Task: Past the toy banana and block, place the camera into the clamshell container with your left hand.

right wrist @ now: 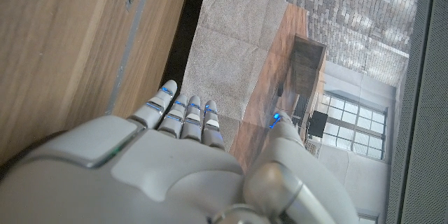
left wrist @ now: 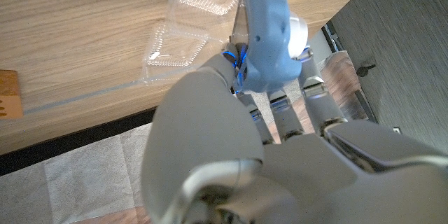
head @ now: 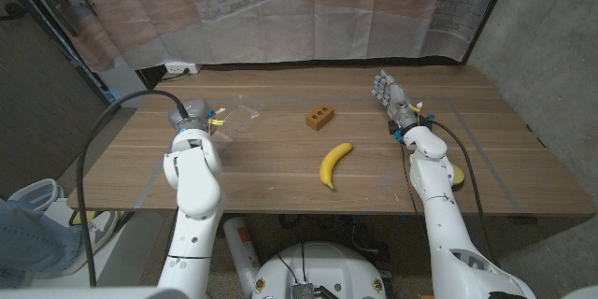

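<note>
The toy banana [head: 335, 163] is seen nearest the front edge of the bench [head: 280, 187], at centre, w/ bare wood on both sides. Just beyond it, the block [head: 320, 118] is set slightly to the left, apart from the banana. The left hand [head: 192, 120] is held over the bench's left part; in the left wrist view a light-blue camera [left wrist: 269, 31] is gripped betw. thumb and fingers [left wrist: 280, 108], raised above the clear clamshell container [left wrist: 183, 31], which is lying open on the wood near the far edge. The right hand [head: 391, 93] is held at the right, fingers straight and close together, nothing gripped, well apart from the block.
</note>
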`<state>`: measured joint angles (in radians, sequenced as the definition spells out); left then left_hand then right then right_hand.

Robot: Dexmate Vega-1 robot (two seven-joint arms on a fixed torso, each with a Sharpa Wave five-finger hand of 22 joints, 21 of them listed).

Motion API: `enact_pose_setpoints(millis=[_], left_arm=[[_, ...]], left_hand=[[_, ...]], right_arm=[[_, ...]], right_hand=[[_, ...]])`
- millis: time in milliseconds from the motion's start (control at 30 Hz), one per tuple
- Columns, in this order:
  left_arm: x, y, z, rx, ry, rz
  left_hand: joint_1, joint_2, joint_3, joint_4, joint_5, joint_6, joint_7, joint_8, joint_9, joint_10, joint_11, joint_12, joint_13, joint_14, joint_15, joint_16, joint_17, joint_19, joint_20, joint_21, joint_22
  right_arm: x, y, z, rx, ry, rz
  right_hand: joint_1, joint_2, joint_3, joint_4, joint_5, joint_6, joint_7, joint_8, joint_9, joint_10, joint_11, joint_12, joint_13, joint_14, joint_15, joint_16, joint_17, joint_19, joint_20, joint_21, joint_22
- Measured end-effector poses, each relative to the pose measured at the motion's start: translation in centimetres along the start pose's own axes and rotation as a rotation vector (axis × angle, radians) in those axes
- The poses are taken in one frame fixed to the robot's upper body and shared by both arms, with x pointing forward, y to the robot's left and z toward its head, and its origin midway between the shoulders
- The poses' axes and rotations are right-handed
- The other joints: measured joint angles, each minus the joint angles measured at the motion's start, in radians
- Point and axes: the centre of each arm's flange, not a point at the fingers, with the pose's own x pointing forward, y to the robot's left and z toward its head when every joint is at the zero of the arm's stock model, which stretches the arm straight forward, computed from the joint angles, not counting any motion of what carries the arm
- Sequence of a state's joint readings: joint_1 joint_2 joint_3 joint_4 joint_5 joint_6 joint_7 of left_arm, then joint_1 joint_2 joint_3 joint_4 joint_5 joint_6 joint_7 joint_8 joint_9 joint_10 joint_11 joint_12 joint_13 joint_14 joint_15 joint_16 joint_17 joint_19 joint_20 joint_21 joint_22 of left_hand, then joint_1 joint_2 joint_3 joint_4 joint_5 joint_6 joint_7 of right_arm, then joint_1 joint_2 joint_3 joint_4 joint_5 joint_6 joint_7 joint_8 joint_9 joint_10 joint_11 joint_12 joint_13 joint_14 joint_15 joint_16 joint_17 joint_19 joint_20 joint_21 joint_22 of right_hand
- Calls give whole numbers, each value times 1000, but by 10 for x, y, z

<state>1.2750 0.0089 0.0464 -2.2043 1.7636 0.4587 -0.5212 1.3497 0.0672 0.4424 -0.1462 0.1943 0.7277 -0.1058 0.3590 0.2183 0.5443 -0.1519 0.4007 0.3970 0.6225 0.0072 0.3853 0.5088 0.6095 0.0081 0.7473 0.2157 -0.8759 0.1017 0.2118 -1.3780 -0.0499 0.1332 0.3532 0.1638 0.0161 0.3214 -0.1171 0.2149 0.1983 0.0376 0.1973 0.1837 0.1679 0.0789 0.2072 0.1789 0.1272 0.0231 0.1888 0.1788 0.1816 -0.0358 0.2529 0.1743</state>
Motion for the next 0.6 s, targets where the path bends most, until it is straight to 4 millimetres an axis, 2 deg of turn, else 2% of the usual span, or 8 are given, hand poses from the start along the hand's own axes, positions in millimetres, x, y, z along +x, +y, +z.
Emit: enact_pose_setpoints(millis=[600], left_arm=[[25, -1, -10, 39, -28, 14]], left_hand=[[-1, 1, -1, 0, -1, 16, -2, 4, 0, 15, -7, 0, 9, 5, 5, 0, 0, -10, -10, 15, -5]], right_arm=[[-3, 1, 2, -6, 2, -17]], right_hand=[[0, 0, -3, -3, 0, 0, 0, 0, 0, 0, 0, 0, 0, 0, 0, 0, 0, 0, 0, -6, 0]])
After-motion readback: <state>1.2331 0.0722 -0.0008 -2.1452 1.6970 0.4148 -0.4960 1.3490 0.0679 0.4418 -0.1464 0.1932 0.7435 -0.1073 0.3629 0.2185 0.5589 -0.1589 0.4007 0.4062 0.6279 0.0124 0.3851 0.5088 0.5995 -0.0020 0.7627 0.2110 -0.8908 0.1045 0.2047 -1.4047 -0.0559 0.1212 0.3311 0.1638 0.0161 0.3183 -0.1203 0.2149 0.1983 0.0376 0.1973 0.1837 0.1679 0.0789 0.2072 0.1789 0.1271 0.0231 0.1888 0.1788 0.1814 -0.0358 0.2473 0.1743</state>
